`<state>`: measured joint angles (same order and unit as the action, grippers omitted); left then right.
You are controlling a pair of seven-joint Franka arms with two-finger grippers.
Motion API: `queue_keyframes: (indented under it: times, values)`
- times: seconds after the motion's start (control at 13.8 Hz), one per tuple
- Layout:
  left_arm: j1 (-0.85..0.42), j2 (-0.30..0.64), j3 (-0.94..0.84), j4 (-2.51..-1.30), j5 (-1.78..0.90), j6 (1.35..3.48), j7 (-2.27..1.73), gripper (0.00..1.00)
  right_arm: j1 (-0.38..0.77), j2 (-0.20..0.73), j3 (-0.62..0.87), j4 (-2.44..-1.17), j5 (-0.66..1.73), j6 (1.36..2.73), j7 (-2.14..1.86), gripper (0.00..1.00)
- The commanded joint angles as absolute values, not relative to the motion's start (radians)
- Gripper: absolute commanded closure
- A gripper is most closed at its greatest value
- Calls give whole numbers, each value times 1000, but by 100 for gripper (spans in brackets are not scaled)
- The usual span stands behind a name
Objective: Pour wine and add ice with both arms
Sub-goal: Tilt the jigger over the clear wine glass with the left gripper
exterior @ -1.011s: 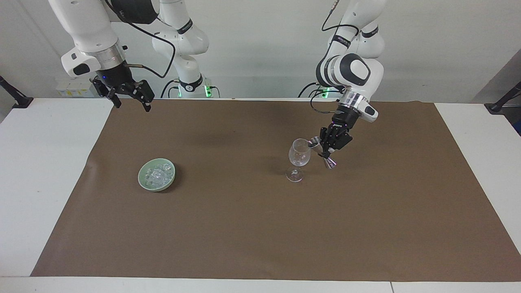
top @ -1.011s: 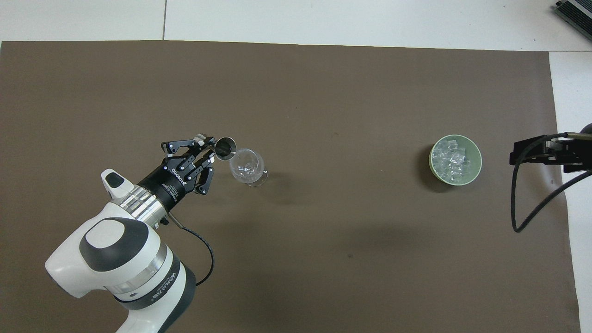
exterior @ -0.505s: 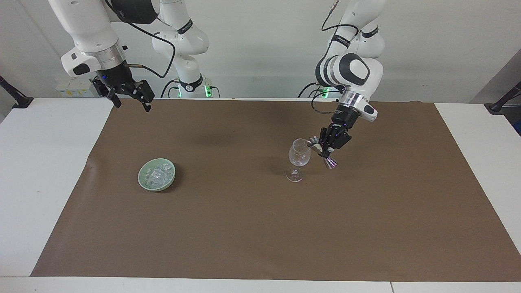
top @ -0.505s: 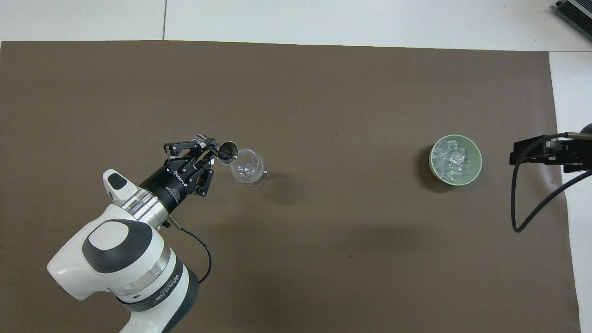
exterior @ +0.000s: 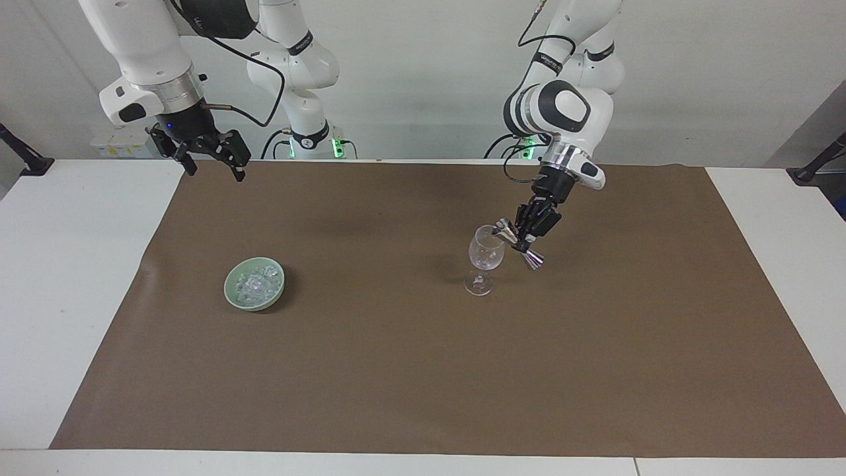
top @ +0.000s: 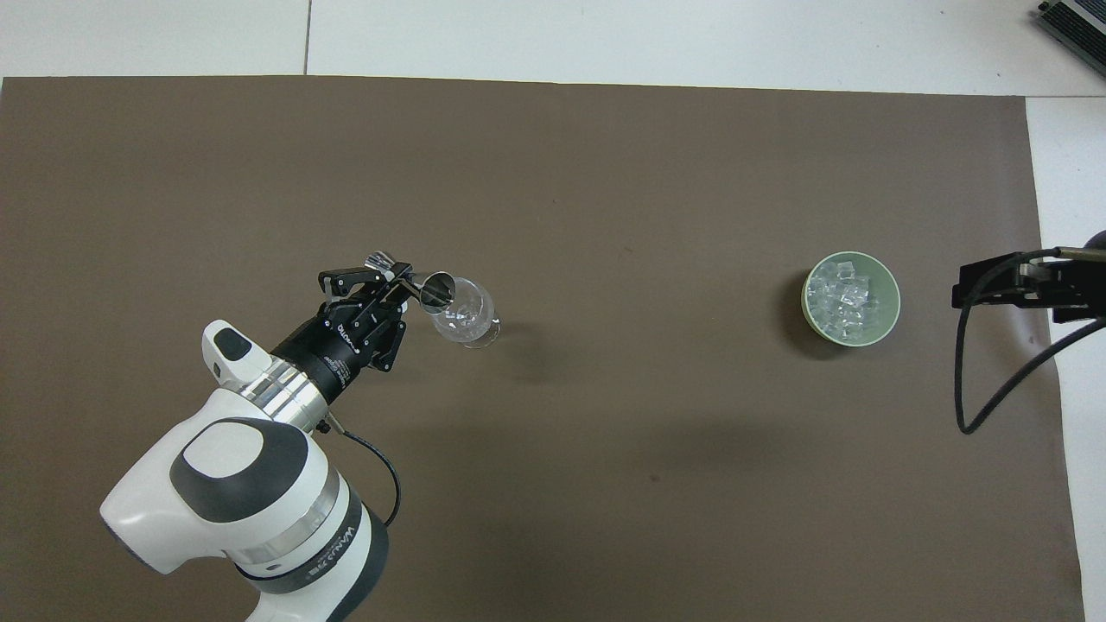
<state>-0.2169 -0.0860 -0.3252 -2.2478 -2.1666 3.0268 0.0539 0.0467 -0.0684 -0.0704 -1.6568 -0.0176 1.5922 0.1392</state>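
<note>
I have tipped the jigger [exterior: 519, 243], pinched in my left gripper [exterior: 522, 239], further over the glass [exterior: 484, 254]; pouring continues. Right gripper [exterior: 210, 163] waits, spread.

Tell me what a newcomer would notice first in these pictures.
The left gripper tips a steel jigger against the rim of a clear wine glass standing on the brown mat. Toward the right arm's end sits a green bowl of ice, while the right gripper waits open above the mat's corner.
</note>
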Motion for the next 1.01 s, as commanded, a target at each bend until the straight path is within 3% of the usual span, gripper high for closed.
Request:
queue_keyframes:
  times: [0.0, 0.94]
  values:
    - [-233, -95, -322, -2238, -2174, 3057, 93, 100, 40, -87, -66, -1677, -9, 1588, 109, 0]
    - [-235, -83, -330, -2207, -2165, 3126, 199, 100, 40, -87, -66, -1677, -9, 1588, 109, 0]
